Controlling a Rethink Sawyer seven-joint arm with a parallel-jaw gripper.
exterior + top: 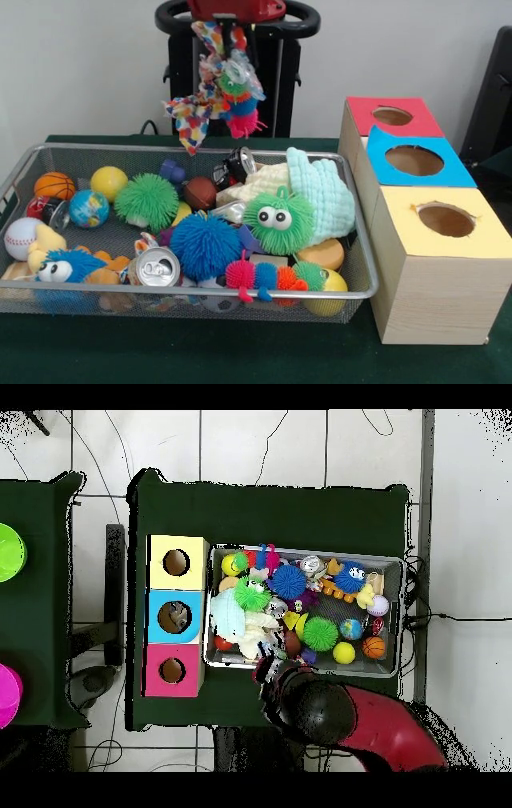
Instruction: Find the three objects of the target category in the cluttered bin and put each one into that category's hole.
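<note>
The gripper point(228, 80) hangs above the wire-mesh bin point(24, 172), clamped on a patterned cloth strip; a spiky multicoloured rubber caterpillar toy point(238, 100) dangles below the fingertips.

Green table cover point(240, 352), tiled floor point(260, 444)

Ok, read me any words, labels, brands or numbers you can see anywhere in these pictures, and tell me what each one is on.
No text can be read in either view.
Silver can in the wire bin: only its top shows, no label visible.
Globe ball: printed pattern, too small to read.
The three boxes carry plain colours, no lettering.
</note>
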